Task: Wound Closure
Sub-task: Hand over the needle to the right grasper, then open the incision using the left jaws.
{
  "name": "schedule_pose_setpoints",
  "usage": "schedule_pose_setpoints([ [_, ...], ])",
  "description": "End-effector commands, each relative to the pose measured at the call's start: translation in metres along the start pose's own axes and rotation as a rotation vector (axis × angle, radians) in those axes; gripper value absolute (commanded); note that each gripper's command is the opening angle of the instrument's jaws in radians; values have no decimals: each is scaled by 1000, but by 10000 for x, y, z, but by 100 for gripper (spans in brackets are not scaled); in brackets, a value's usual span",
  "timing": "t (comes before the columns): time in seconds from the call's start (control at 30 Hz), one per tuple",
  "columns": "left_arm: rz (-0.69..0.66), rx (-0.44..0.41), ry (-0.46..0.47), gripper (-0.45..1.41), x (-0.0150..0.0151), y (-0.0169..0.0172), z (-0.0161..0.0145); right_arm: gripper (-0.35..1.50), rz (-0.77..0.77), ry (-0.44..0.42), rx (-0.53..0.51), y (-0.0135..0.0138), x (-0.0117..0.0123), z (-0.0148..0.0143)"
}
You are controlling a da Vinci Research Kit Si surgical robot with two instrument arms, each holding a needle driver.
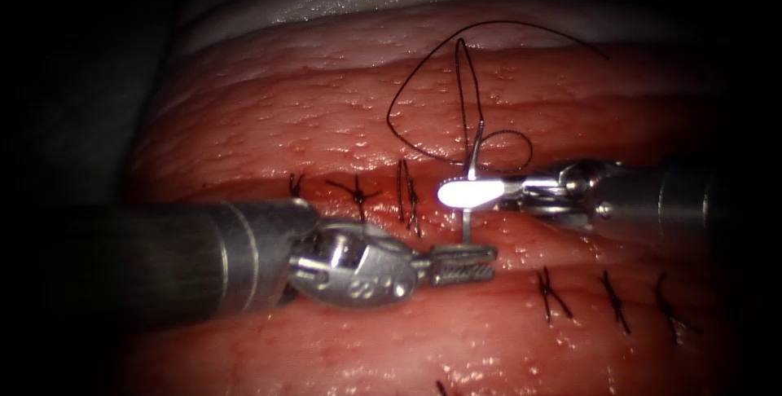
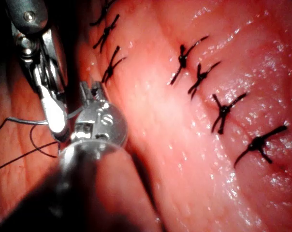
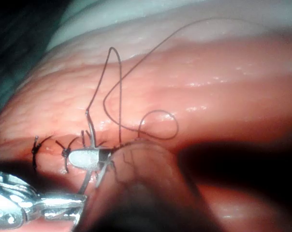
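While right tool (image 1: pixel 472 193) clamps needle (image 1: pixel 471 169) mid-curve above cut, needle reads thin, steel-grey, free of tissue (image 1: pixel 269 111); dark thread (image 1: pixel 456 86) loops; left tool (image 1: pixel 464 265) slightly open, empty.

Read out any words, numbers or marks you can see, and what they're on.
Left tool wrist: stamped marks, too blurred to read.
No other text.
Right tool grips the needle mid-curve, over the cut; whether the needle is in the tissue, or what the left tool holds, I can't tell.
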Motion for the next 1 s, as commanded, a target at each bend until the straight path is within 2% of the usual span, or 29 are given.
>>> schedule_pose_setpoints([
  [0.03,0,0,1,-45,-3,2,7,-35,-17,7,-11,5,0,7],
  [0.1,3,1,-1,-45,-1,4,8,-35,-16,11,-12,6,2,5],
  [0.17,-7,3,-2,31,3,7,9,-35,-53,26,-22,6,7,3],
  [0.2,-72,4,3,51,4,7,10,-35,-58,30,-19,5,9,3],
  [0.23,-72,4,3,51,4,7,10,-35,-58,30,-19,5,9,3],
  [0.27,-143,0,30,74,7,7,10,-35,-95,48,-11,4,13,1],
  [0.3,-173,-2,61,74,8,5,10,-35,-116,56,-10,4,15,0],
  [0.33,-214,-6,87,68,9,4,9,-35,-150,63,-11,4,17,-1],
  [0.37,-256,-9,109,51,9,2,9,-35,-201,67,-20,4,21,-3],
  [0.4,-256,-9,109,51,9,2,9,-35,-201,67,-20,4,21,-3],
  [0.43,-293,-8,144,29,8,-3,3,-35,-245,80,-9,5,26,-8],
  [0.53,-302,-6,160,29,6,-8,-5,-35,-306,118,-9,9,32,-15],
  [0.6,-334,-11,159,12,0,-15,-18,-35,-329,129,-3,14,38,-27],
  [0.63,-334,-11,159,12,0,-15,-18,-35,-329,129,-3,14,38,-27],
  [0.67,-350,-11,154,-18,-5,-19,-23,-35,-335,126,-4,16,40,-33],
  [0.73,-384,-22,126,-45,-14,-23,-25,-35,-352,128,1,16,41,-38],
  [0.87,-415,-90,46,-45,-33,-31,-19,-35,-386,141,11,15,40,-40],
  [1.0,-441,-201,-62,-45,-49,-28,-6,-35,-427,147,12,11,36,-40],
])
